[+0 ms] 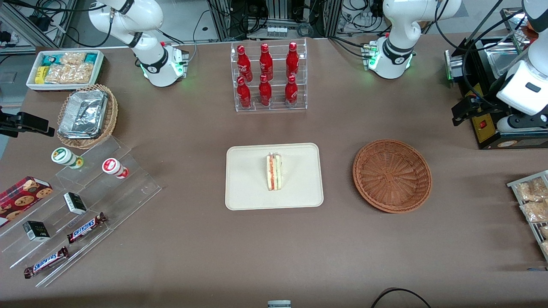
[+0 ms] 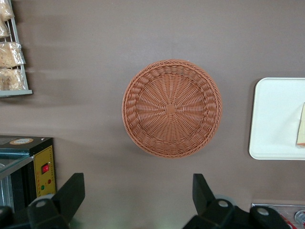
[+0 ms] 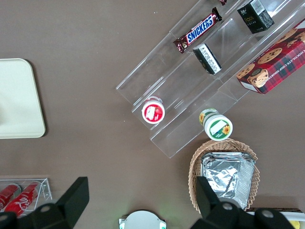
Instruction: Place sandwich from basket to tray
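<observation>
Six red bottles [image 1: 267, 77] standing in a clear rack [image 1: 270, 105], farther from the front camera than the table's middle. Toward the parked arm's end: tan wicker basket [image 1: 110, 117] with foil containers [image 1: 82, 114], white box of snacks [image 1: 98, 70], clear stepped stand [image 1: 137, 184] with Snickers bars [image 1: 85, 227] and two small cups [image 1: 114, 167].

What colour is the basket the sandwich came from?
Reddish-brown woven wicker basket, clearest in the left wrist view; gripper open above it.

One sandwich [image 1: 274, 172], one tray [image 1: 248, 188], and one reddish-brown basket [image 1: 392, 175]. Six red bottles [image 1: 266, 76] stand in a clear rack [image 1: 270, 106]. There are two Snickers bars [image 1: 86, 227], two small dark boxes [image 1: 75, 202], two round-lidded cups [image 1: 114, 167], one cookie box [image 1: 21, 196], and one tan basket [image 1: 112, 112] with foil containers [image 1: 83, 113]. Two end effectors [image 2: 136, 195], jaws apart
</observation>
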`<action>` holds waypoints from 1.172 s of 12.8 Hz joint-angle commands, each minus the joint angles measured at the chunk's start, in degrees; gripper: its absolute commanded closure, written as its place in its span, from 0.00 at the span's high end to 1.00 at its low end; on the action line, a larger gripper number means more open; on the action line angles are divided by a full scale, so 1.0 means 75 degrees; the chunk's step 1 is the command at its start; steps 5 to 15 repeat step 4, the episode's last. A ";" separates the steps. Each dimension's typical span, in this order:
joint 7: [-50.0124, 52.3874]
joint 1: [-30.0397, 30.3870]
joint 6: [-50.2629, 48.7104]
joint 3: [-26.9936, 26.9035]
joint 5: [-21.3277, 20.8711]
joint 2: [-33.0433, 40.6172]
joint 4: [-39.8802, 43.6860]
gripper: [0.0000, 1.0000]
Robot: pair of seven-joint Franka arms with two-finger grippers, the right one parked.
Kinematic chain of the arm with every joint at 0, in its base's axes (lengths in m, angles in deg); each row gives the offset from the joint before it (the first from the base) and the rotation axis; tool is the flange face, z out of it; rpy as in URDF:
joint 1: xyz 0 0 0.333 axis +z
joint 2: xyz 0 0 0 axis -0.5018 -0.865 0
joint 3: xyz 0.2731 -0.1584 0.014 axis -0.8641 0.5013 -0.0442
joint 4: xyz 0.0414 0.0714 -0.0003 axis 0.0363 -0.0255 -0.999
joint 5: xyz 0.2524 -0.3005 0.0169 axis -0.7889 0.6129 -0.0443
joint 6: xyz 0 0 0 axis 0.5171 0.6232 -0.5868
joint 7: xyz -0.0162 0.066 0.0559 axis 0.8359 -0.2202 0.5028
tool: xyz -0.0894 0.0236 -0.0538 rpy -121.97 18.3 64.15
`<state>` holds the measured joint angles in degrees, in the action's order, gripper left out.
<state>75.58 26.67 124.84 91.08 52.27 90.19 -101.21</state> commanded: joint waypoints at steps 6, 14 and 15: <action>-0.0657 -0.0068 -0.0333 -0.0092 0.0054 0.0023 0.0138 1.00; -0.0657 -0.0068 -0.0333 -0.0092 0.0054 0.0023 0.0138 1.00; -0.0657 -0.0068 -0.0333 -0.0092 0.0054 0.0023 0.0138 1.00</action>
